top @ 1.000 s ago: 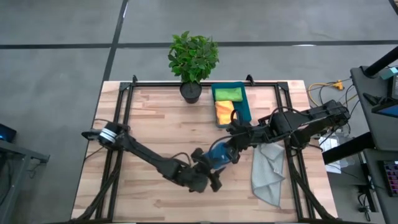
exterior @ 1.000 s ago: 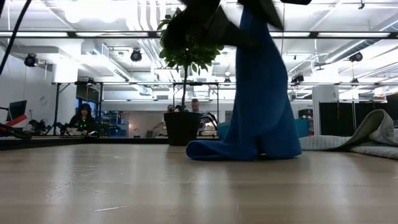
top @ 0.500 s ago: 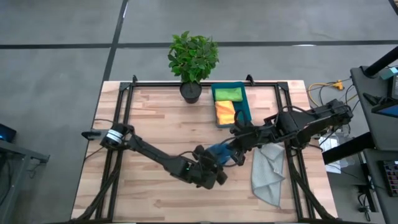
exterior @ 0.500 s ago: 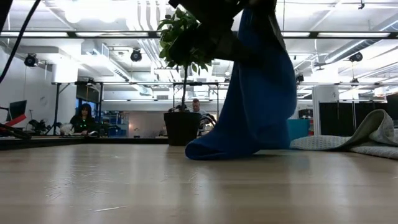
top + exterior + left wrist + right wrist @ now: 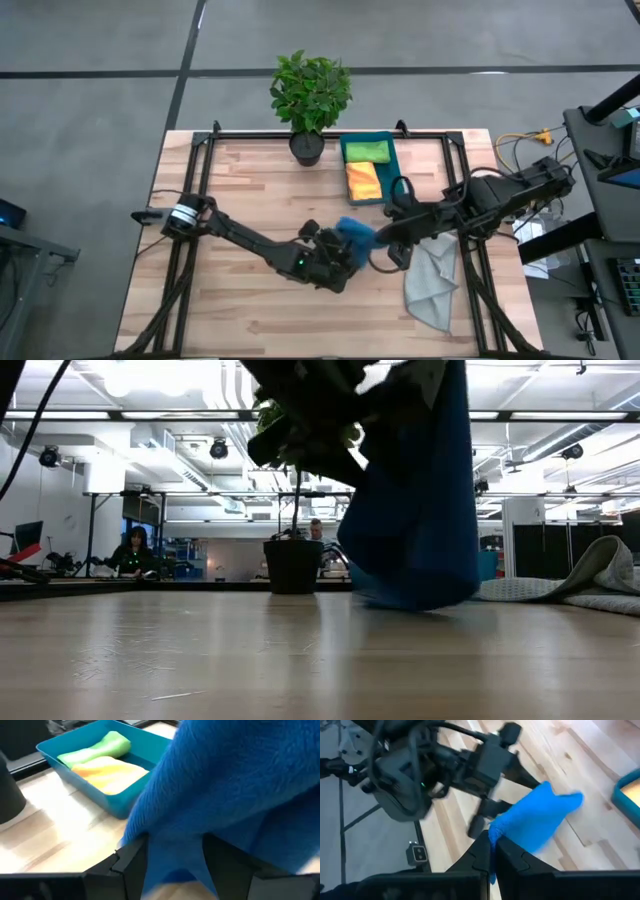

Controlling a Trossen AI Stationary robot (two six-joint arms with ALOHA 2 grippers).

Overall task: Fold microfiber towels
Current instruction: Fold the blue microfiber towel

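Note:
The blue microfiber towel point(image 5: 355, 235) hangs bunched over the middle of the table. My right gripper point(image 5: 378, 238) is shut on its top, reaching in from the right. Whether the towel's rounded lower end point(image 5: 420, 600) touches the wood, I cannot tell. My left gripper point(image 5: 172, 855) is open and comes in nearly level from the near left. Its two fingers stand on either side of the hanging blue cloth point(image 5: 240, 785). The lime green towel point(image 5: 366, 151) and the orange towel point(image 5: 361, 180) lie in the teal bin point(image 5: 392, 172). The pale grey towel point(image 5: 432, 282) lies crumpled at the right. My right gripper pinches the blue towel's upper part point(image 5: 502, 827) between its two shut fingers, slanting down from the table's right side. The towel hangs below the fingers in a loose bundle. One layer or several, I cannot tell. My left gripper has the hanging cloth between its open fingers point(image 5: 132, 862); whether they touch it, I cannot tell.
A potted plant point(image 5: 310, 95) stands at the far edge, left of the teal bin. Bare wood lies on the table's left half and along the near edge. In the low view, people sit in the room beyond the table.
My right gripper has risen and drawn back toward the table's right edge with the blue towel. The towel's lower end lay spread on the wood and now hangs gathered up in a rounded bundle. My left gripper has moved toward the far side, in under the towel, and tipped up nearer to level.

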